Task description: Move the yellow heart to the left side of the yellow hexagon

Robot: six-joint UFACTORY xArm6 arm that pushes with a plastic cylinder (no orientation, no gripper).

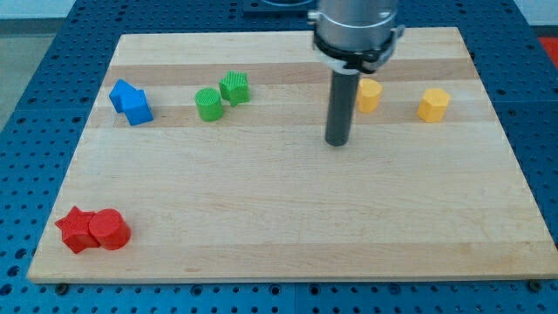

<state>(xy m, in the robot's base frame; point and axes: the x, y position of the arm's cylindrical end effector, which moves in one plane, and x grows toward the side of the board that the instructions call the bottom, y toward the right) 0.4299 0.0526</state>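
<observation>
A yellow block [370, 95], which looks like the heart, sits near the view's top, right of centre, with its left edge hidden by my rod. The yellow hexagon [433, 104] lies further to the view's right, apart from it. My tip [337, 142] rests on the board just below and to the left of the yellow heart; whether the rod touches it cannot be told.
Two green blocks [208, 104] [234, 87] touch each other at the top, left of centre. Two blue blocks [131, 102] sit together at the upper left. A red star-like block [78, 229] and a red cylinder [109, 231] sit at the lower left corner of the wooden board [288, 218].
</observation>
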